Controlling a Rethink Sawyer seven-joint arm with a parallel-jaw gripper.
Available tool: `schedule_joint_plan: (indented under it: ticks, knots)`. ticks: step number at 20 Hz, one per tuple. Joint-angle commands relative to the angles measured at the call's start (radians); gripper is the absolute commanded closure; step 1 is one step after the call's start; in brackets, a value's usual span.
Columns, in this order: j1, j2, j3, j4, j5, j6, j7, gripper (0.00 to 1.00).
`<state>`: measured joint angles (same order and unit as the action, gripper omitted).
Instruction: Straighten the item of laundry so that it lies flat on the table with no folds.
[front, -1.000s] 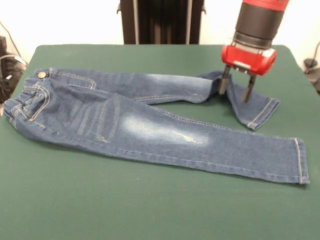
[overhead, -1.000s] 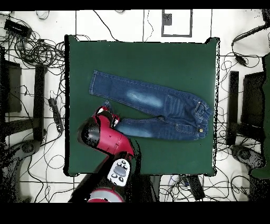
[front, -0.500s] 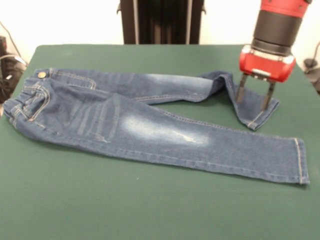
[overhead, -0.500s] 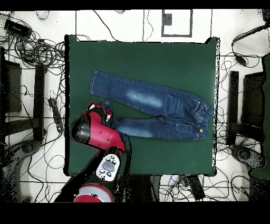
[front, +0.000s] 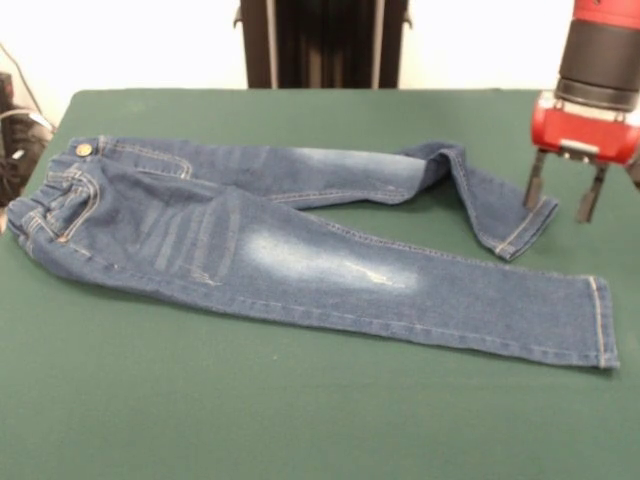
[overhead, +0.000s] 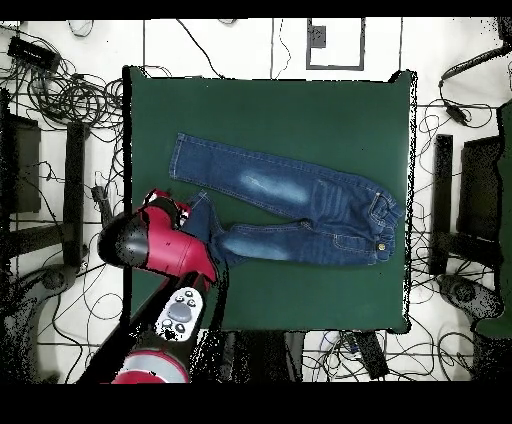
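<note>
The dark blue jeans (front: 250, 235) lie on the green table (front: 300, 420), waist with brass button at the left. The near leg lies straight out to the right. The far leg is bent: its lower part (front: 500, 215) folds back toward the front right. My gripper (front: 562, 200) hangs open and empty just right of that folded cuff, one fingertip (front: 531, 195) close to the cuff's edge. In the overhead view the jeans (overhead: 290, 205) lie across the table (overhead: 270, 110) and the red arm (overhead: 150, 245) covers the folded cuff at the table's left edge.
Cables and black stands surround the table on the floor in the overhead view (overhead: 60, 90). The robot's black pedestal (front: 322, 40) stands behind the table's far edge.
My gripper has moved right in the front view, from over the folded lower leg to beside its cuff, staying open. The jeans have not moved.
</note>
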<state>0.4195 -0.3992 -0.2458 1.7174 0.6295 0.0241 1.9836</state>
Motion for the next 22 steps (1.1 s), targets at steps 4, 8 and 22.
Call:
schedule_joint_plan:
  ticks: [4,8,22]
  knots:
    - [0.069,0.157,0.029,-0.064,0.076,0.101,0.244,0.0]
    - [0.15,0.21,-0.056,-0.103,0.122,0.169,0.293,0.0]
    - [0.263,0.225,-0.22,-0.146,0.135,0.334,0.38,0.0]
